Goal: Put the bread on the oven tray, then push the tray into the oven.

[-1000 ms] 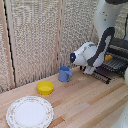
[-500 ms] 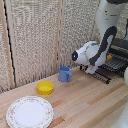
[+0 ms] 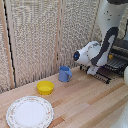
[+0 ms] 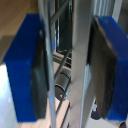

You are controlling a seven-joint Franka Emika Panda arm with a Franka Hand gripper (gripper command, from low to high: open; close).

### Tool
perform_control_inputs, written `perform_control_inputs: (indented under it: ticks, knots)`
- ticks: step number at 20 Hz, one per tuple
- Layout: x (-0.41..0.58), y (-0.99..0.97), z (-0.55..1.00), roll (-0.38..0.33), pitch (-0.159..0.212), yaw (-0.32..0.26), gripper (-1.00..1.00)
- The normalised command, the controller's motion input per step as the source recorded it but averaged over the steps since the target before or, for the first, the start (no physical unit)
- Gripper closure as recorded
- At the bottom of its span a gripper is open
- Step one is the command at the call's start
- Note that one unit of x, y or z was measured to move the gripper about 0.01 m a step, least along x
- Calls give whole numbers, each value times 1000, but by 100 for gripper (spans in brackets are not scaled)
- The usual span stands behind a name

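- Your arm reached across to the exterior view's right, with the clamp (image 3: 95,69) down at the front edge of the oven pan (image 3: 113,63), which stuck out of the oven (image 3: 120,50) toward the table (image 3: 85,102).
- In the wrist view the two blue fingertips (image 4: 25,70) sat on either side of the pan's metal rim bars (image 4: 80,55). The jaws were narrowed around the bars, not wide open. Pads looked touching or very nearly touching the metal, so I'd call it a grip on the pan edge, but full pinch pressure couldn't be confirmed.
- Bread (image 3: 110,56): a small orange-brown patch showed on the rack just behind your arm. It was mostly hidden, so you couldn't tell if it lay flat.
- Step in hand, as I judged it: bread placement looked done and you were on the last part, the push of the pan into the oven.
- The pan was not yet seated. A good part of the grid hung out front.
- Next move would call for a straight, level push along the rails toward the oven's back. No twist and no lift, or the rack could bind in the brackets or tip the bread.
- Keep it slow. A jerk could slide the bread off the wire grid.
- Elsewhere, well apart from the action, stood a blue mug (image 3: 64,74), a yellow bowl (image 3: 45,88) and a white plate (image 3: 29,111) on the table. None were in your path.
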Motion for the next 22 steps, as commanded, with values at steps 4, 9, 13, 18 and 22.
perform_control_inputs:
  ticks: [4, 9, 13, 18, 22]
  knots:
    - [144, -313, 609, 190, 33, -88, 100]
    - [233, -218, 858, 100, 3, -108, 100]
    - [154, -407, 878, 103, 9, -40, 100]
    - [-230, -906, 603, 59, 0, 14, 100]
    - [-334, -1000, 603, 13, 0, 2, 100]
